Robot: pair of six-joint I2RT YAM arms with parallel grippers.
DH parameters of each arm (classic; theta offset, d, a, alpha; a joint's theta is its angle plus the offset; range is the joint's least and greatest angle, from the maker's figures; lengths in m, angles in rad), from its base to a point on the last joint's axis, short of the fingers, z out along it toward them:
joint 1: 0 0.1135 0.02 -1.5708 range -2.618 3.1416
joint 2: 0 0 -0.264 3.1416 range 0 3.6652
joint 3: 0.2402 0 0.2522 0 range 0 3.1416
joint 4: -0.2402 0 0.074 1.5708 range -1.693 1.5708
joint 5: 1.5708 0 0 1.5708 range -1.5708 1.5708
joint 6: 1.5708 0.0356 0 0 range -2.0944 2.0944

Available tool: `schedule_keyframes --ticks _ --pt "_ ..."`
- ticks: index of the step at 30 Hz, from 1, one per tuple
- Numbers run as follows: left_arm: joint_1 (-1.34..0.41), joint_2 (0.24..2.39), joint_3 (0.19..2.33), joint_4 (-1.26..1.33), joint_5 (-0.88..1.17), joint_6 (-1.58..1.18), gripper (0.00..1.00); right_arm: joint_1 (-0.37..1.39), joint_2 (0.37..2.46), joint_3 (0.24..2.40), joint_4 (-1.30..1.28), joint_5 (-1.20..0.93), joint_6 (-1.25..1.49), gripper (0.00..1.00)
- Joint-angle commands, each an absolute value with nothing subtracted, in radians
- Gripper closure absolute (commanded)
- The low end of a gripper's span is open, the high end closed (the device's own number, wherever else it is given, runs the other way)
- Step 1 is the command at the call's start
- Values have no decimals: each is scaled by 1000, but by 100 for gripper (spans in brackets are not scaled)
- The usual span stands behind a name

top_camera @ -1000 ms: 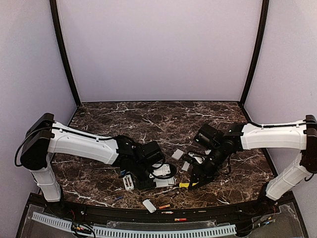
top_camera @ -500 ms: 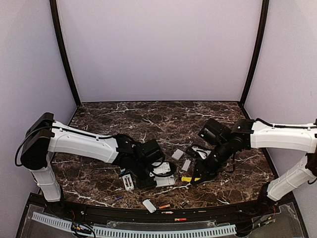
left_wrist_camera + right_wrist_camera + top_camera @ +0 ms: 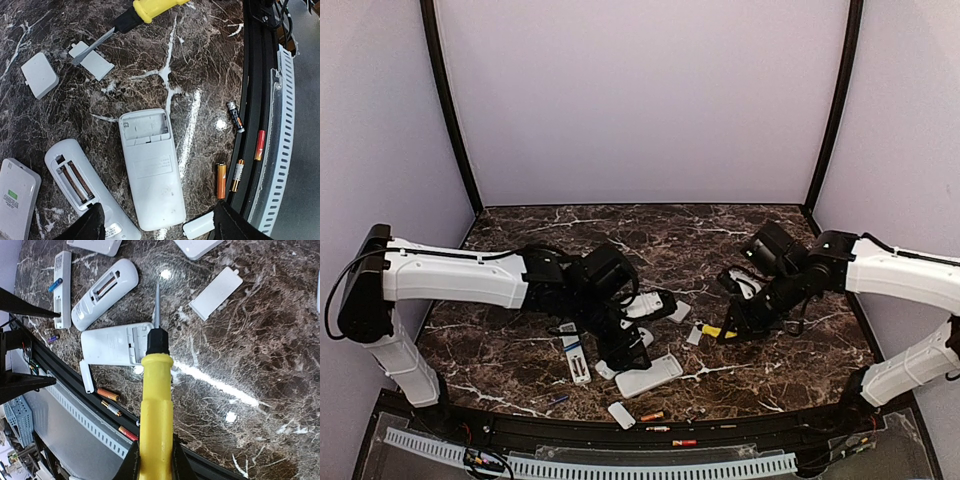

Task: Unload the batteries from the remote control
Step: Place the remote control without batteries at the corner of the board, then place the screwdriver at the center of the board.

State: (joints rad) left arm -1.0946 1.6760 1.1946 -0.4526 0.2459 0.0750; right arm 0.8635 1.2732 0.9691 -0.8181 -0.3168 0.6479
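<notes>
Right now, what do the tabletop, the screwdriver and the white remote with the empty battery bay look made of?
Tabletop: polished dark stone or a marble-look laminate, with white veins and glare spots. Screwdriver: glossy yellow plastic handle, black collar, dull grey metal shaft. Remote: matte white moulded plastic, probably.

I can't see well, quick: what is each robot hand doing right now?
Left gripper: open, holding nothing.
Right gripper: shut on the yellow-handled screwdriver.
</notes>
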Motion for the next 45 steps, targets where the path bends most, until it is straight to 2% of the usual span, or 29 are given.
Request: schedule_keyframes --ticks 1,8,14,18,22,27,34,45 --pt "-1077 1621 1192 -424 303 -9 26 836 1241 977 -778 -235 667 100" --pt "-995 1521 1181 -334 253 -142 22 808 1204 936 -663 -68 721 100" --pt "-827 1481 1156 -202 186 -256 15 761 1258 868 -376 128 695 100" --pt "-659 1457 1132 -133 104 -328 15 677 1375 845 -139 112 658 100" --pt "-461 1369 1027 -31 120 -404 15 630 1475 862 -75 107 626 100" --pt "-245 1254 905 -33 106 -447 14 619 1549 816 -5 22 614 100" --pt "-189 1198 833 -9 49 -440 11 620 1641 787 37 -35 652 100" --pt "-189 1208 809 44 51 -434 11 621 1641 795 9 -20 652 50"
